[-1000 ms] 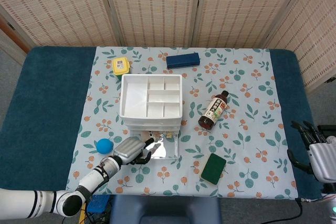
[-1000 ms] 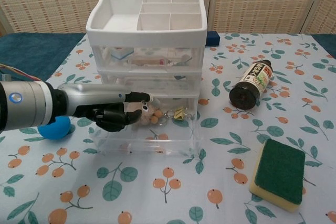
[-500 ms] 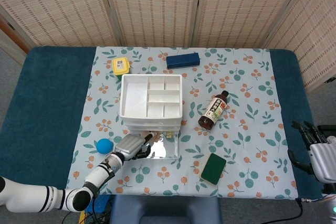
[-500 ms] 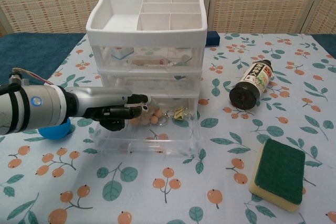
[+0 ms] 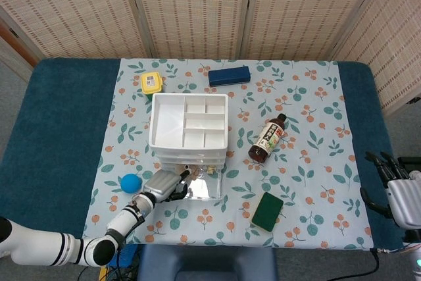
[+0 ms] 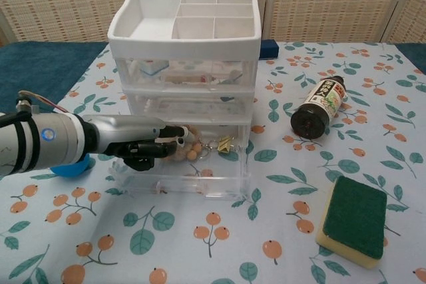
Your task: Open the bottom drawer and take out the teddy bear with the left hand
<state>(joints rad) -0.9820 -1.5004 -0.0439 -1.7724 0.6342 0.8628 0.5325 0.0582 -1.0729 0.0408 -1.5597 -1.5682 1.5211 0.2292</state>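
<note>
One clear drawer unit (image 6: 183, 91) of three drawers stands on the desk (image 5: 66, 129), with one bottle (image 6: 319, 108), one green sponge (image 6: 353, 221) and one blue ball (image 5: 130, 181) around it. The small tan teddy bear (image 6: 186, 151) lies in the pulled-out bottom drawer (image 6: 200, 181). The left hand (image 6: 150, 147) reaches in with fingers curled on the bear, while the right hand (image 5: 395, 182) hangs spread and empty off the desk's edge.

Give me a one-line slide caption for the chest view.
Left hand reaching into the open bottom drawer toward the teddy bear.

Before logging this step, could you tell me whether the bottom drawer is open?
Open: the bottom drawer juts forward of the drawers above, left hand reaching inside.
</note>
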